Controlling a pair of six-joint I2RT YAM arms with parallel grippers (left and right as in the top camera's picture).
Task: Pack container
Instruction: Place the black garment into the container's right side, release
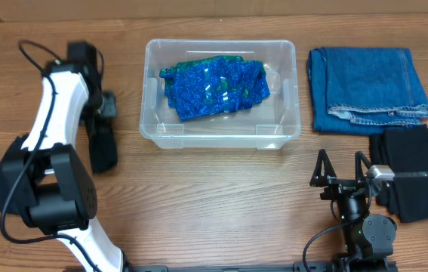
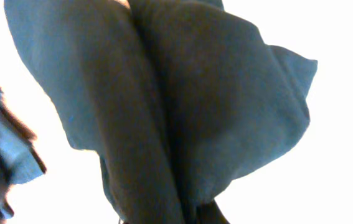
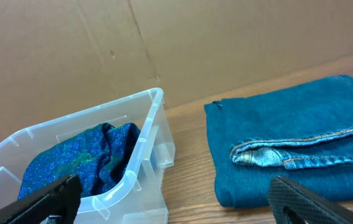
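Note:
The clear container (image 1: pixel 293 125) stands at the back middle of the table and holds a crumpled blue sparkly cloth (image 1: pixel 214 87). It also shows in the right wrist view (image 3: pixel 145 134), with the blue cloth (image 3: pixel 70 165) inside it. My left gripper (image 1: pixel 106 106) is left of the container, shut on a dark cloth (image 1: pixel 102 147) that hangs from it. The dark cloth (image 2: pixel 176 106) fills the left wrist view and hides the fingers. My right gripper (image 1: pixel 342 177) is open and empty at the front right, and its fingers (image 3: pixel 182 208) are spread wide.
Folded blue jeans (image 1: pixel 368 89) lie right of the container and show in the right wrist view (image 3: pixel 288 137). A folded black garment (image 1: pixel 414 170) lies in front of the jeans, beside my right gripper. A cardboard wall (image 3: pixel 164 43) stands behind the table.

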